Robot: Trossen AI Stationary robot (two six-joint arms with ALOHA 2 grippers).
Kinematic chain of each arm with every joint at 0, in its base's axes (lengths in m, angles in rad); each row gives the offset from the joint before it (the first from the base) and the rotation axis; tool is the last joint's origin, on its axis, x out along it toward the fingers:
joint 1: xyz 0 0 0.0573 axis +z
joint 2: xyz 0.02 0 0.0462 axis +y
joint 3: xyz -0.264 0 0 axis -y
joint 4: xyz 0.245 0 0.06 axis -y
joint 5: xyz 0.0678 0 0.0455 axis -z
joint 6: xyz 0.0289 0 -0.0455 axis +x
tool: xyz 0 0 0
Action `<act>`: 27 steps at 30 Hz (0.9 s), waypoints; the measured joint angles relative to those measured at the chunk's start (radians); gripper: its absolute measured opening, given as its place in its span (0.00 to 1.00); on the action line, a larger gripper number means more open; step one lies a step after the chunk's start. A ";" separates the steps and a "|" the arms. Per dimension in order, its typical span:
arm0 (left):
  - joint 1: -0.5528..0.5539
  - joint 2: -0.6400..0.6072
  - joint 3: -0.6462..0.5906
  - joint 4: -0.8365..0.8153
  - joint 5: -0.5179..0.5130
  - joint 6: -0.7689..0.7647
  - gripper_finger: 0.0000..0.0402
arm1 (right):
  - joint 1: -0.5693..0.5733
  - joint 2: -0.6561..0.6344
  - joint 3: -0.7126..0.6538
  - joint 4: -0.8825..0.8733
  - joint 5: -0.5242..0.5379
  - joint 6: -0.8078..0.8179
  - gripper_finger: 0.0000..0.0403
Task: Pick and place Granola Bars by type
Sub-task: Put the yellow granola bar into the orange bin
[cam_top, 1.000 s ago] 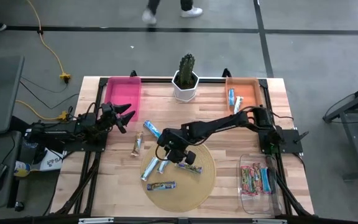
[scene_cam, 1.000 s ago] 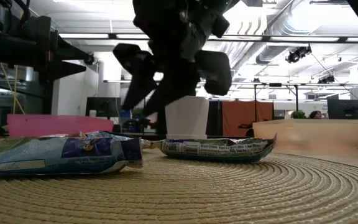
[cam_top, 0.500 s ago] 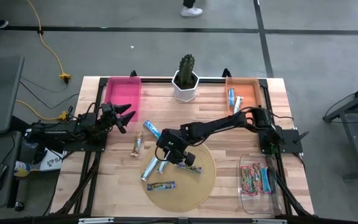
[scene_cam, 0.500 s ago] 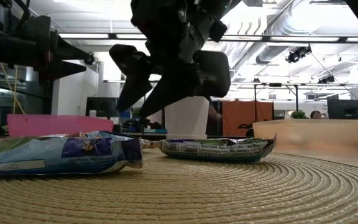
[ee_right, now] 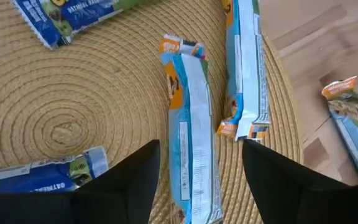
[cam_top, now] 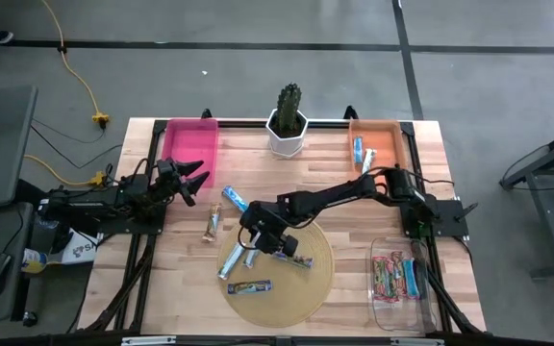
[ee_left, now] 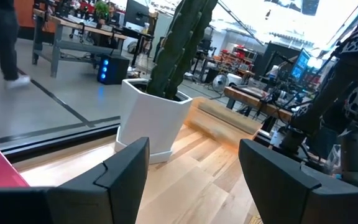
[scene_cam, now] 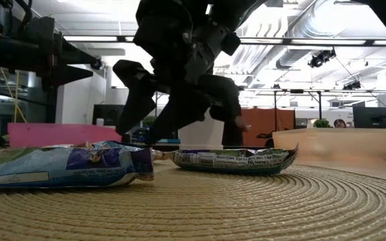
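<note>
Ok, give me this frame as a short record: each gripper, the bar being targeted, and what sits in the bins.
right gripper: open, over the woven mat, fingers either side of a blue-and-white bar
left gripper: open, waiting beside the pink bin
pink bin: no bars visible
orange bin: blue-and-white bars
clear bin: mostly pink/red bars

Wooden table carries woven mat, potted cactus, three bins, loose Granola Bars
</note>
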 joint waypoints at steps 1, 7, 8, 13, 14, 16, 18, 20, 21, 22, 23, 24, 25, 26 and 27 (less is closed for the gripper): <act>0.000 0.000 0.000 0.000 0.000 0.000 0.61 | 0.000 0.000 0.000 0.000 -0.002 0.000 0.53; 0.000 0.000 0.000 0.000 0.002 0.000 0.61 | 0.000 0.030 0.000 0.020 -0.013 -0.001 0.53; 0.000 0.000 0.000 0.000 0.002 0.000 0.61 | 0.000 0.031 0.000 0.016 -0.013 -0.001 0.53; 0.000 0.000 0.000 0.000 0.001 0.000 0.61 | 0.000 0.040 0.000 0.043 -0.013 0.003 0.53; 0.000 0.000 0.000 0.000 0.001 0.000 0.61 | -0.001 0.040 0.000 0.049 -0.013 0.004 0.53; 0.000 0.000 0.000 0.000 0.002 0.000 0.61 | -0.002 0.040 0.000 0.060 -0.015 0.006 0.52; 0.000 0.000 0.000 0.000 0.001 0.000 0.61 | -0.005 0.040 0.000 0.067 -0.020 0.024 0.52; 0.000 0.000 0.000 0.000 0.002 0.000 0.61 | -0.010 0.040 0.000 0.072 -0.039 0.046 0.52; 0.000 0.000 0.000 0.000 0.001 0.000 0.61 | -0.013 0.040 0.000 0.072 -0.043 0.055 0.52; 0.000 0.000 0.000 0.000 0.001 0.000 0.61 | -0.015 0.040 0.000 0.071 -0.043 0.066 0.52; 0.000 0.000 0.000 0.000 0.001 0.000 0.61 | -0.019 0.040 0.000 0.070 -0.044 0.073 0.52; 0.000 0.000 0.000 0.000 0.002 0.000 0.61 | -0.021 0.040 0.000 0.070 -0.044 0.081 0.52; 0.000 0.000 0.000 0.000 0.001 0.000 0.61 | -0.023 0.040 0.000 0.071 -0.046 0.087 0.52; 0.000 0.000 0.000 0.000 0.002 0.000 0.61 | -0.027 0.040 0.000 0.071 -0.051 0.092 0.52; 0.000 0.000 0.000 0.000 0.002 0.000 0.61 | -0.028 0.040 0.000 0.070 -0.060 0.099 0.52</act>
